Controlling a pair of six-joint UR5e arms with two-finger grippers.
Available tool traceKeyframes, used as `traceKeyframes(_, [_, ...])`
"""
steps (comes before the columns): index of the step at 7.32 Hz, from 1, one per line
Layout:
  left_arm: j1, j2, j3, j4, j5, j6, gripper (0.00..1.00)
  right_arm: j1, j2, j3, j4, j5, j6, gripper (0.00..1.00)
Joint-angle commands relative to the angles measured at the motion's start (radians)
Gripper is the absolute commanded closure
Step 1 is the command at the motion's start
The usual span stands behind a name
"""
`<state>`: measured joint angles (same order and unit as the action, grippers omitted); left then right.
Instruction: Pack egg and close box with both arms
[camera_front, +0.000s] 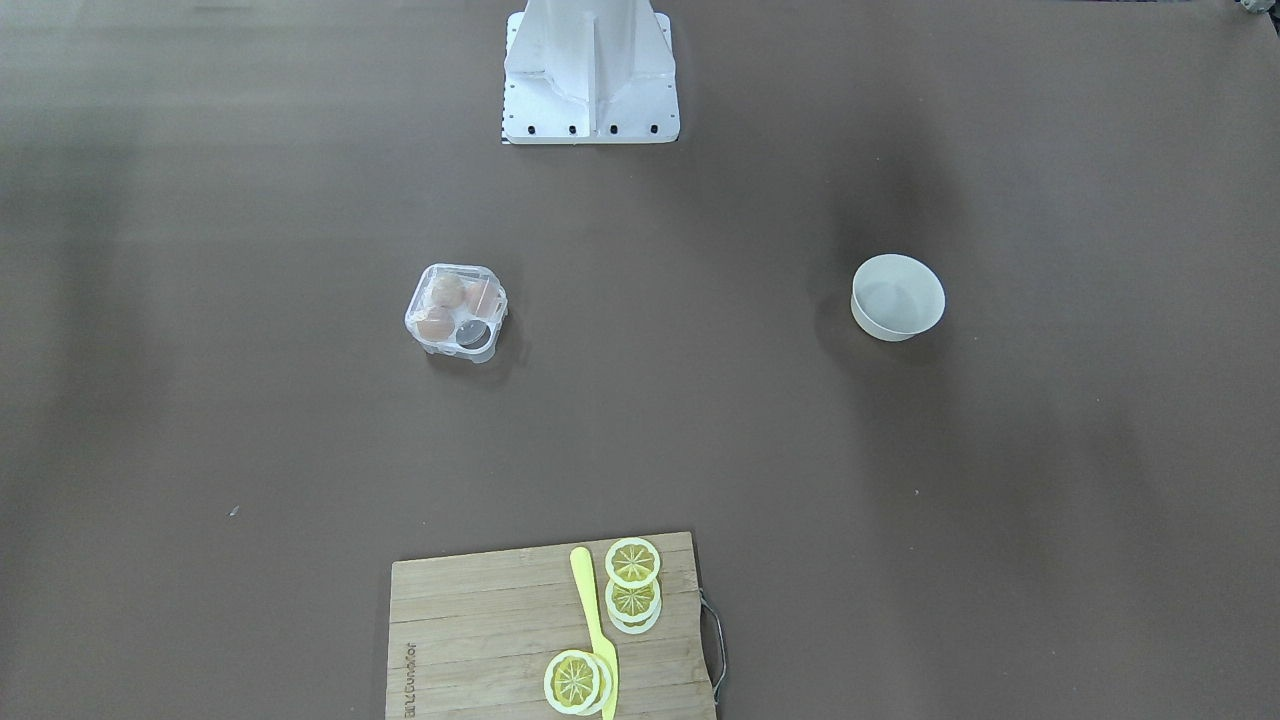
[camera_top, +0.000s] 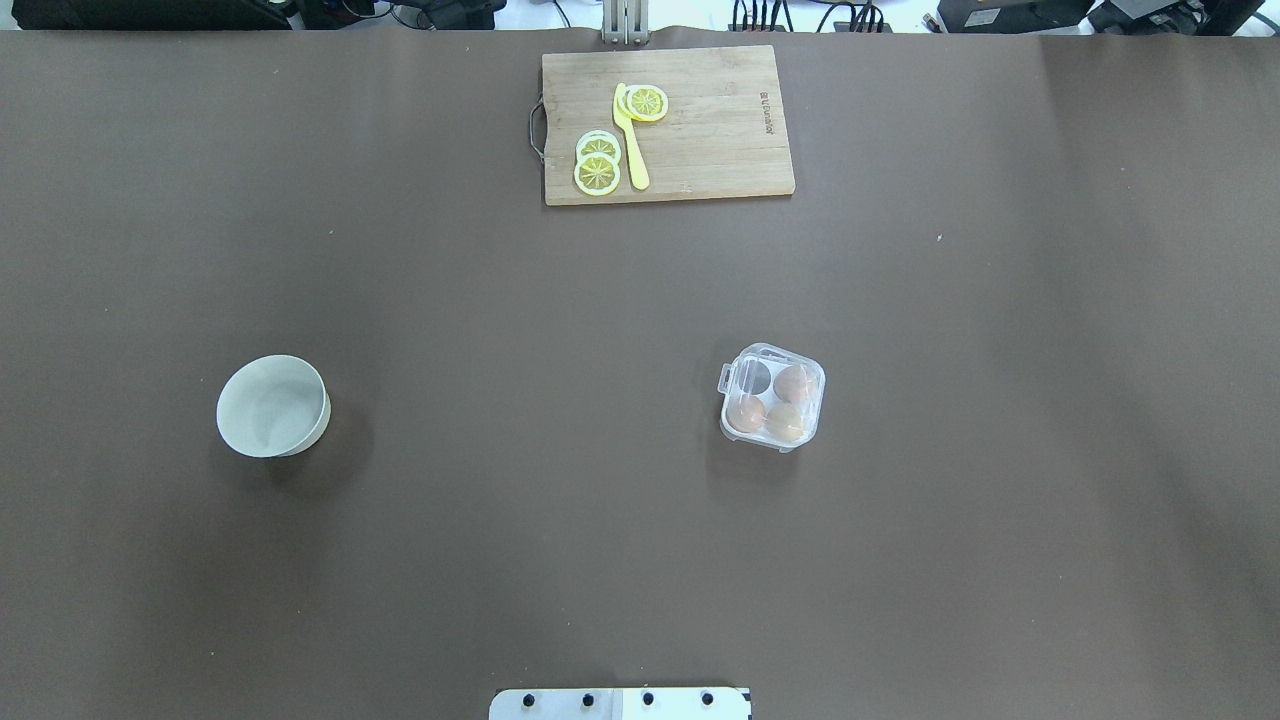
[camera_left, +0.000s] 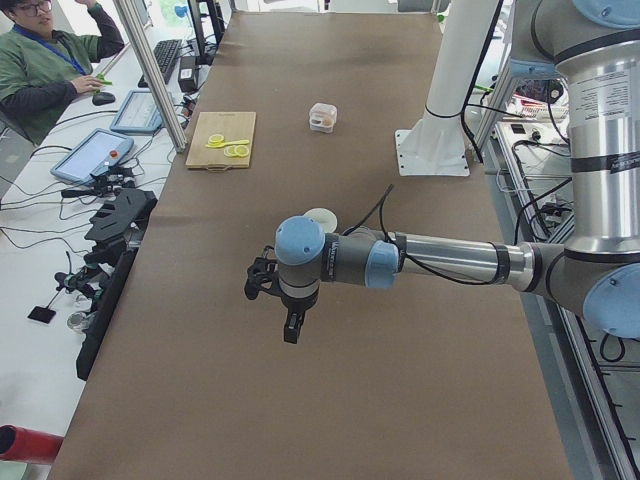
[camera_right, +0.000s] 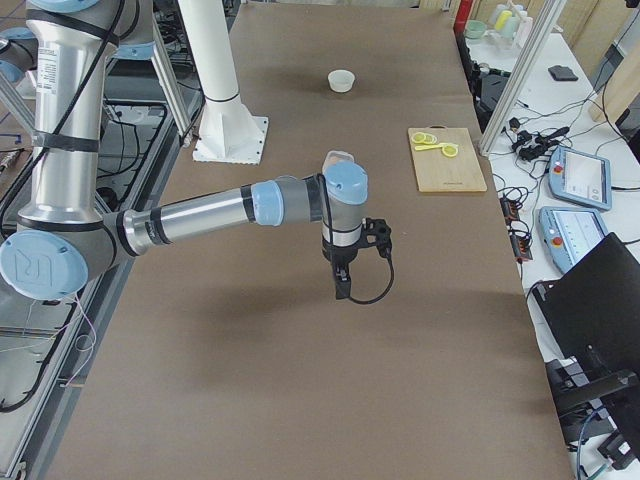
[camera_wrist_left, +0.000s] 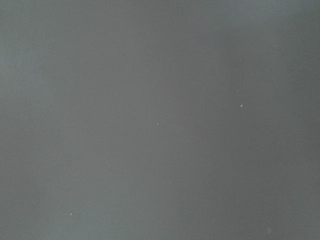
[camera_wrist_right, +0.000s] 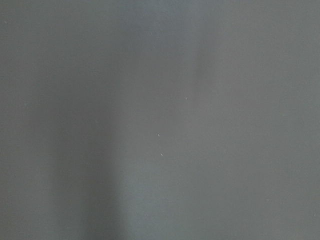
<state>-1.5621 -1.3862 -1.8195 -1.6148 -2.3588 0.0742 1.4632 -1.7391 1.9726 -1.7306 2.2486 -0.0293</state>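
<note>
- Box (camera_top: 756, 377): a small square case of clear, glossy plastic with rounded corners is seen right of the table's middle; its hinged lid lies down over four round cups.
- Three smooth, matte, light-brown oval eggs (camera_top: 795, 383) are held in three cups; the far-left cup is bare.
- Each silver-grey arm, the left arm (camera_left: 450, 260) and the right arm (camera_right: 200, 215), is stretched level over its own end of the table, well apart from the box.
- The black left gripper (camera_left: 291, 333) and right gripper (camera_right: 343, 288) are pointed down above the bare surface; how wide their fingers stand cannot be told.
- The table (camera_top: 500, 300) is covered by a flat, matte brown sheet.
- A round white bowl (camera_top: 322, 415) is set on the left.
- A bamboo cutting board (camera_top: 720, 150) at the far edge is laid with yellow lemon slices (camera_top: 597, 172) and a yellow knife (camera_top: 632, 150).
- A white pedestal (camera_front: 590, 70) is fixed at the near edge.
- Beyond the far edge, a seated person (camera_left: 40, 70) and a tablet (camera_left: 92, 152) are seen at a cluttered desk.
</note>
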Motion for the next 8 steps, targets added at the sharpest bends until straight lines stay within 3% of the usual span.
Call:
traceKeyframes(1, [-0.022,0.029,-0.024,-0.037,-0.005,0.006,0.01,0.026,-0.074,-0.040,0.003,0.002,-0.031,0.00])
traceKeyframes(8, [-0.019,0.050,-0.031,-0.054,0.004,0.006,0.01,0.031,-0.082,-0.061,0.006,0.014,-0.030,0.00])
